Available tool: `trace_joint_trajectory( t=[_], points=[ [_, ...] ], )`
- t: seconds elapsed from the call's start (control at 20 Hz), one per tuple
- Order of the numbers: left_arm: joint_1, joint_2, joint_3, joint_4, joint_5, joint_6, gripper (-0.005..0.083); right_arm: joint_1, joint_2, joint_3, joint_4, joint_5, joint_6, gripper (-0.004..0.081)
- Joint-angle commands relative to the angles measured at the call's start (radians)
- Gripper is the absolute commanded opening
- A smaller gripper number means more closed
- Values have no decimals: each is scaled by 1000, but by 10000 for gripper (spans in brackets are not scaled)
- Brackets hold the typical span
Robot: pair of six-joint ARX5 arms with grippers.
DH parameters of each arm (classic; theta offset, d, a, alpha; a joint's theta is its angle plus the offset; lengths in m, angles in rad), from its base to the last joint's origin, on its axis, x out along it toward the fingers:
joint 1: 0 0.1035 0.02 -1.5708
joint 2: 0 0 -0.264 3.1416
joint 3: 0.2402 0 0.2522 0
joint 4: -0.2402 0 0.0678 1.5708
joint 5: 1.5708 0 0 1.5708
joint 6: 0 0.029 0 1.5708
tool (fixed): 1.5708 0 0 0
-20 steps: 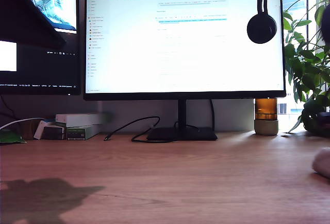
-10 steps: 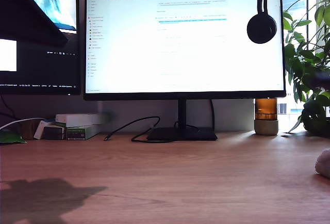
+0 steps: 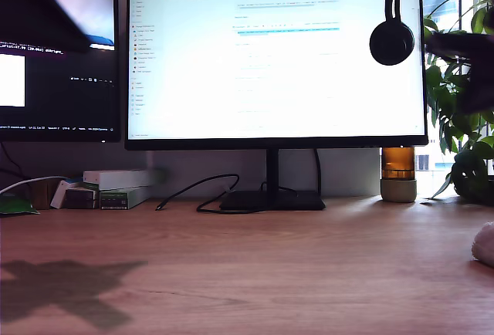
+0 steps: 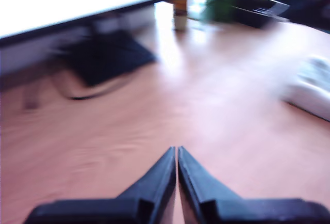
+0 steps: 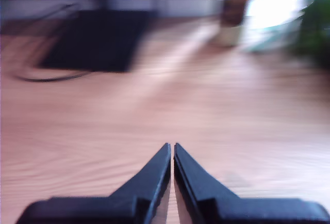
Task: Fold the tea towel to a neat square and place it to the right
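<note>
Tea towel (image 3: 485, 243) sits at the exterior view's right edge, only a pale rounded bit of it in frame, resting on the wooden surface (image 3: 255, 273). In the first wrist view it (image 4: 311, 86) shows as a blurred off-white bundle on the wood, well apart from my first gripper (image 4: 177, 154).

My first gripper: fingers together, tips touching or nearly so, nothing between them, hanging over bare wood. My second gripper (image 5: 171, 150): same, fingers closed w/ just a hairline gap, holding nothing, over bare wood. Both wrist views are blurred.

Surface is warm brown wood grain, w/ an angular dark shadow (image 3: 65, 289) at the exterior view's lower left.

At the back, a large monitor (image 3: 276, 57) stands on a black base (image 3: 272, 199), screen bright w/ a white page. A black cable (image 3: 202, 190) loops beside the base. Headphones (image 3: 391, 35) hang over the monitor's upper corner at the exterior view's right. Second monitor (image 3: 58, 57) at the exterior view's left, mostly dark. Below it, small stacked boxes (image 3: 120, 187). An amber jar on a pale base (image 3: 398, 174) stands just beside the big monitor, near a leafy plant (image 3: 459, 111) at the exterior view's right. Dark blurred shape (image 3: 467, 65) crosses in front of the plant; can't tell what it is.
</note>
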Motion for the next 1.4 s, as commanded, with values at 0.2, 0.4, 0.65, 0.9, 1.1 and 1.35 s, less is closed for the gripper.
trace_joint_trajectory(
  t=[0.2, 0.4, 0.65, 0.9, 1.1, 1.35],
  points=[
    [205, -10, -68, 91, 27, 2, -22, -291, -31, 0, -26, -223, -73, -13],
    [317, -17, -148, 189, 43, -11, -22, -361, -105, -25, 37, -250, -90, -13],
    [348, -63, -185, 253, 43, -39, -22, -363, -213, -135, 196, -269, -85, -13],
    [348, -61, -249, 314, 2, -33, -22, -344, -272, -294, 328, -262, -40, -13],
    [348, -62, -349, 407, -26, -31, -22, -326, -316, -451, 430, -262, -42, -13],
    [348, -107, -452, 464, -27, -25, -22, -322, -389, -539, 422, -289, -73, -13]
  ],
)
